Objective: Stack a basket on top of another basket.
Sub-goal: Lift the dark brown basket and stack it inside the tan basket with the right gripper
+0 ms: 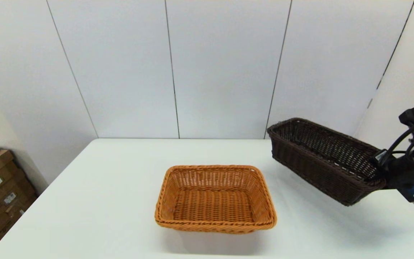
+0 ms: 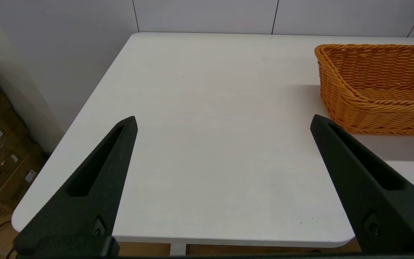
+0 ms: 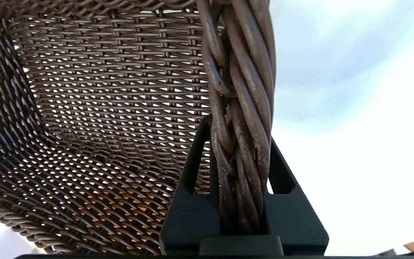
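Left gripper (image 2: 223,122) parked over the near left part of the white desk (image 2: 207,144), jaws wide apart, holding nothing. Not engaged in the work.

Orange-tan wicker basket (image 1: 215,199) seated flat on the desk, roughly centre, mouth up, empty. Nothing touching it.

Right gripper (image 3: 241,158) off the desk's right side, jaws clamped on the braided rim of the dark brown wicker basket (image 1: 323,160), one finger inside the wall and one outside. Grip on one short end only.

Dark brown basket lifted clear of the desk, tilted, free end higher and pointing toward the back wall, gripped end lower. Well to the right of the orange-tan basket, not over it.

Progress, as judged: pickup done, carry under way, roughly halfway. Left to do: bring across to the left until above the orange-tan basket, level out, square the two rectangles, lower inside the rim, release. Cantilevered hold likely to sag or swing; alignment worth watching.
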